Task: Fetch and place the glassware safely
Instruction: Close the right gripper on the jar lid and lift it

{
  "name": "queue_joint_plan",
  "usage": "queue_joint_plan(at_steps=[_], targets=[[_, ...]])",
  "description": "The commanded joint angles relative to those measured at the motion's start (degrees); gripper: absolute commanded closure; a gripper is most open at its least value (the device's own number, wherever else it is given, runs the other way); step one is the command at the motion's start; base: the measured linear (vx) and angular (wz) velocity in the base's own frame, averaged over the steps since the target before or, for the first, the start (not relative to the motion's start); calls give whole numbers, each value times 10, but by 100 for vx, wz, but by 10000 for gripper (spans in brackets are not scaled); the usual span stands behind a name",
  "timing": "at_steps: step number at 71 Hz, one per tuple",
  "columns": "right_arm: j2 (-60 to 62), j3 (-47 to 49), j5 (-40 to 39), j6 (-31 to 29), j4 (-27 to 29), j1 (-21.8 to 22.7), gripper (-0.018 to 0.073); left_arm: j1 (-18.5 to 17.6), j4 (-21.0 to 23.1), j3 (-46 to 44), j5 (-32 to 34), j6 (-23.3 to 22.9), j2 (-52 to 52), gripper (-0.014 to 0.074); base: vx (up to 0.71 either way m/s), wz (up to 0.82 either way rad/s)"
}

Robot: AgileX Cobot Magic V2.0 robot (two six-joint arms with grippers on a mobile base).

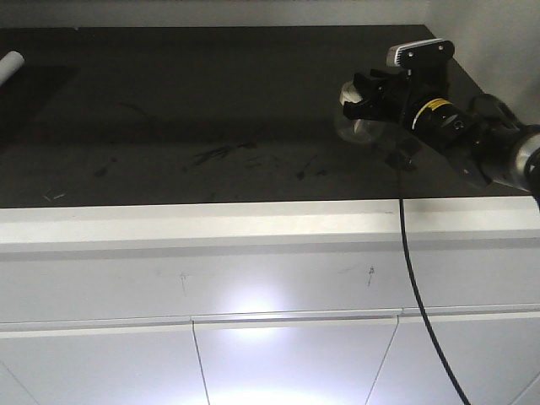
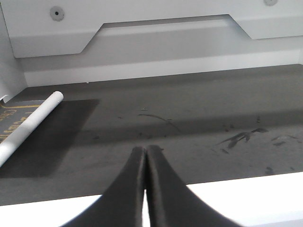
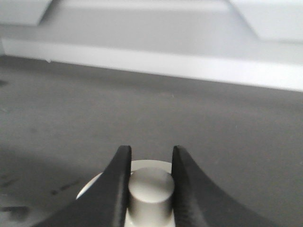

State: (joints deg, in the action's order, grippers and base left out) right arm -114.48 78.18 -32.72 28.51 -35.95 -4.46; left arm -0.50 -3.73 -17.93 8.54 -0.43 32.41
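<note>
The glass jar (image 1: 354, 125) is clear with a cream-white lid, over the right part of the dark countertop (image 1: 186, 118). My right gripper (image 1: 364, 103) is shut on the lid's central knob (image 3: 150, 189); in the right wrist view its two black fingers (image 3: 118, 179) press both sides of the knob, with the lid's rim (image 3: 90, 187) showing beneath. I cannot tell whether the jar rests on the counter or hangs just above it. My left gripper (image 2: 145, 156) is shut and empty, over the counter's front edge in the left wrist view. It does not show in the front view.
A white tube (image 2: 28, 125) lies on a dark mat (image 2: 47, 137) at the counter's far left; it also shows in the front view (image 1: 10, 66). Scuff marks (image 1: 215, 153) streak the counter. A white wall panel (image 2: 151, 42) backs the counter. White cabinet fronts (image 1: 270, 278) and a black cable (image 1: 418, 295) hang below.
</note>
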Motion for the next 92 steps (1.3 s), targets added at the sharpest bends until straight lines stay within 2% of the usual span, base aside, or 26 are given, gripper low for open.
queue_joint_plan(at_steps=[1,27,52,60,79,92], targets=[[79,-26,-48,0,11,1,563,-3,4,-15,41,-6,-1,603,0,0],[272,-221,-51,-4,11,1,563,-3,4,-15,41,-6,-1,603,0,0],[424,-353,-57,-1,10,-7,563,-3,4,-15,41,-6,-1,603,0,0],[449,-377,-57,0,10,-41,563,-3,4,-15,41,-6,-1,603,0,0],[462,-382,-53,-1,8,-169,563,-3,4,-15,41,-6,-1,603,0,0],[462,-382,-53,-1,8,-236,563,-3,4,-15,41,-6,-1,603,0,0]])
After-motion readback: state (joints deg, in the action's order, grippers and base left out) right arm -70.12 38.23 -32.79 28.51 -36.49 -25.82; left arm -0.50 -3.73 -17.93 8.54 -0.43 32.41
